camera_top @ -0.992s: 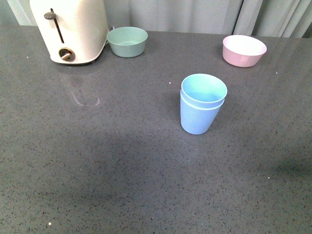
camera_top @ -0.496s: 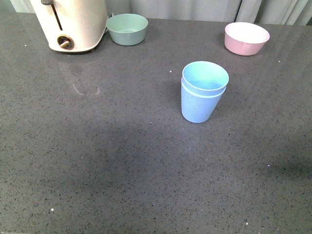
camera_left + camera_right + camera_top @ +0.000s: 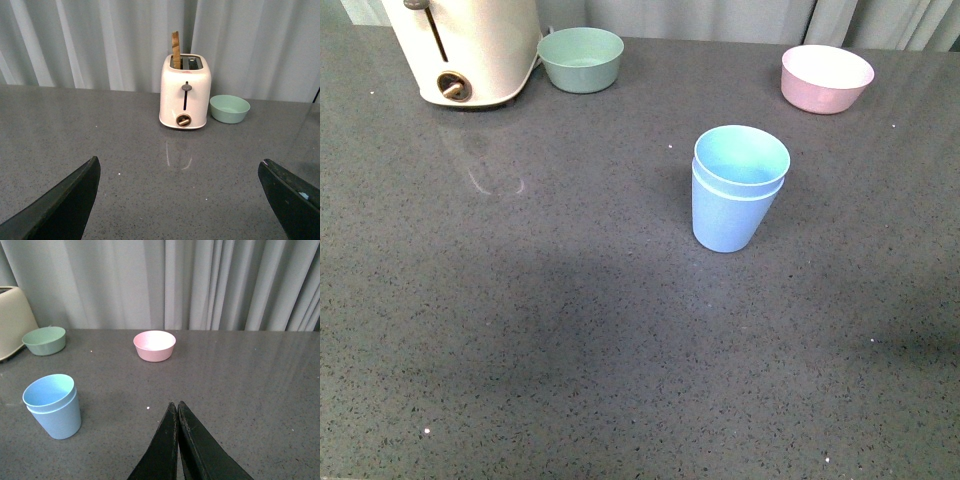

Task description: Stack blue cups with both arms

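The stacking appears complete: two blue cups [image 3: 738, 190] stand nested upright right of centre on the desk [image 3: 520, 330], untouched by either arm. Left to right: one toaster [image 3: 470, 45], one green bowl [image 3: 581, 59], two cups, one pink bowl [image 3: 826, 78]. The left tool [image 3: 180, 200] is spread wide and empty; the right tool [image 3: 177, 412] is pressed closed on nothing.

You see the blue cups [image 3: 732, 200] in matte light blue, the inside a paler aqua. The green bowl [image 3: 581, 58] is a muted sage; the pink bowl [image 3: 827, 78] is soft pink with a whitish inside. The toaster [image 3: 466, 45] is cream with a dark lever and brass-toned dial. The table [image 3: 520, 330] is dark grey, finely speckled white. The curtain [image 3: 200, 280] is pale grey. Your gripper fingers [image 3: 65, 205] are black.
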`<state>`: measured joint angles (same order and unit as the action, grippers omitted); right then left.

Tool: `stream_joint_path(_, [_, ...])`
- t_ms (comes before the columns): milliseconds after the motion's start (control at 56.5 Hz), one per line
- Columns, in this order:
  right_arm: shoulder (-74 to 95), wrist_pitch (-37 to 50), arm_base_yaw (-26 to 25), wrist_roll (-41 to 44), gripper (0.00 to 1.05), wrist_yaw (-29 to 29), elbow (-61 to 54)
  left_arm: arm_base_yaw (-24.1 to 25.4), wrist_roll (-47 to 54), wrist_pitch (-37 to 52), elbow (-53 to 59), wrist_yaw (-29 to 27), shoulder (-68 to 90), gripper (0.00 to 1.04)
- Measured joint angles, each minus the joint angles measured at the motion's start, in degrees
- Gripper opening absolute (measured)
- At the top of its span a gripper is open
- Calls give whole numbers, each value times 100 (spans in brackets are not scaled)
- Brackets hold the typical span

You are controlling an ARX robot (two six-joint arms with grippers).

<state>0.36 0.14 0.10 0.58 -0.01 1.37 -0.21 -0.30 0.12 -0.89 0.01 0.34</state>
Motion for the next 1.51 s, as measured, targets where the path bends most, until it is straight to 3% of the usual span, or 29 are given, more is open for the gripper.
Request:
stream_joint_path(549, [0, 0, 0, 0, 2, 0, 0, 0, 0, 0, 0, -2, 0, 96])
stream_joint_path(637, [0, 0, 0, 2, 14, 0, 0, 0, 2, 0, 0, -2, 0, 96])
stream_joint_path(797, [0, 0, 0, 2, 46, 0, 0, 0, 2, 0, 0, 0, 0, 96])
stream_joint_path(1027, [0, 0, 0, -2, 97, 0, 0, 0, 0, 0, 0, 0, 0, 96])
stream_joint_path(1505, [0, 0, 0, -4, 96, 0, 0, 0, 2, 0, 0, -2, 0, 96])
